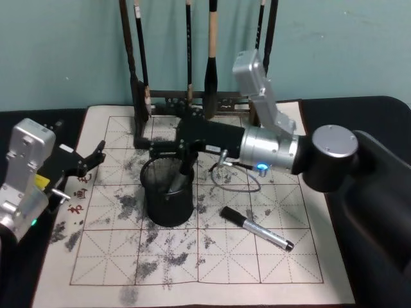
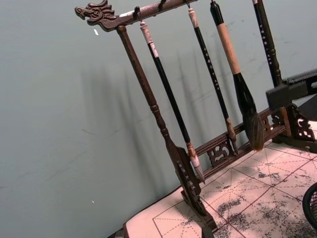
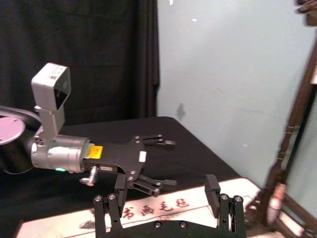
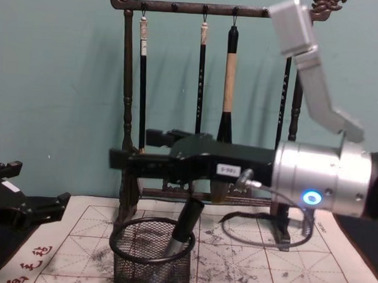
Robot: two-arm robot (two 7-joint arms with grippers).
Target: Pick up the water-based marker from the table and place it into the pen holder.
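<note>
The black tabletop (image 1: 379,109) carries an ink-stained grid mat (image 1: 257,269), with the wooden brush rack (image 4: 124,113) standing behind the pen holder (image 1: 164,205). The right claw (image 4: 136,150) hangs just above the pen holder's rim, fingers apart and nothing between them. The left claw (image 1: 96,160) sits well to the left of the pen holder, also spread and empty. One water-based marker (image 4: 186,227) stands inside the pen holder, leaning on the rim with its cap up, so that placement looks done. A second marker (image 1: 257,229) lies flat on the mat to the right of the pen holder; if it counts too, picking it up and dropping it in remain.
</note>
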